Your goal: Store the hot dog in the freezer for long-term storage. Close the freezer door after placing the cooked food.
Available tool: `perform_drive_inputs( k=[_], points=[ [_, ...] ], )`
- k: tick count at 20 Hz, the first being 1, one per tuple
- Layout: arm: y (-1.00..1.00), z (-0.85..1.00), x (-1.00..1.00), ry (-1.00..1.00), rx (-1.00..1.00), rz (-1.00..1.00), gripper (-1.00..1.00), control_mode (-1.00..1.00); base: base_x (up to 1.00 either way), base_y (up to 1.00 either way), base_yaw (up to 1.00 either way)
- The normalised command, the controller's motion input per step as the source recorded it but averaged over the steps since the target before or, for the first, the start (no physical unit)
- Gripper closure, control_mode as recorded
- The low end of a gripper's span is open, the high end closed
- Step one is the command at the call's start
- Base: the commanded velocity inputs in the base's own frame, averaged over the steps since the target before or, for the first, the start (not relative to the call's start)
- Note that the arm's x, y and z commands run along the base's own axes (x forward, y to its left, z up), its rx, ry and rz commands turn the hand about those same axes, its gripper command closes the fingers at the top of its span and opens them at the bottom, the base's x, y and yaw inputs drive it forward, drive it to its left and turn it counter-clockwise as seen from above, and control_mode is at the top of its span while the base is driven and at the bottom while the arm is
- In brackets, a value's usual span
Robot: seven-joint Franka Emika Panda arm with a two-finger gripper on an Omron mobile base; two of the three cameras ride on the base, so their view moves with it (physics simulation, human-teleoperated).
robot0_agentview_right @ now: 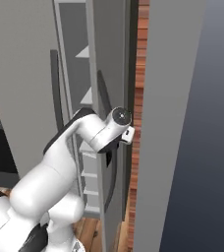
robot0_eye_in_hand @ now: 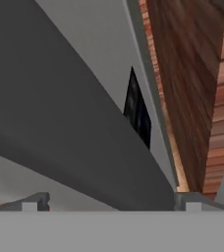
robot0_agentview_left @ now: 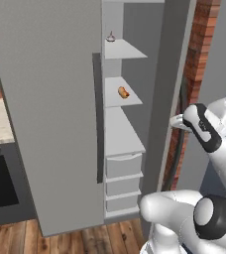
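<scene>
With the hot dog shelved mid-frame, the wide-open, empty gripper could slip off the freezer door, leaving it ajar.

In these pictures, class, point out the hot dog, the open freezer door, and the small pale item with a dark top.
hot dog [robot0_agentview_left: 123, 92], left base view, middle of the bun.
freezer door [robot0_agentview_left: 167, 94], left base view, its inner face.
small pale item [robot0_agentview_left: 110, 37], left base view, its rounded body, top shelf.
</scene>
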Motion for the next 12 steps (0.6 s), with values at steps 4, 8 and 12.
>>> perform_drive_inputs(
  k=[4, 8, 12],
  points=[
    [0.54, 0.0, 0.33, 0.0, 0.0, -0.13, -1.0, -1.0, 0.0, 0.0, 0.0],
    [0.53, 0.0, 0.42, 0.01, -0.01, -0.15, -1.0, -1.0, 0.0, 0.0, 0.0],
    [0.54, 0.0, 0.49, 0.0, -0.03, -0.18, -1.0, -1.0, 0.0, 0.0, 0.0]
  ],
)
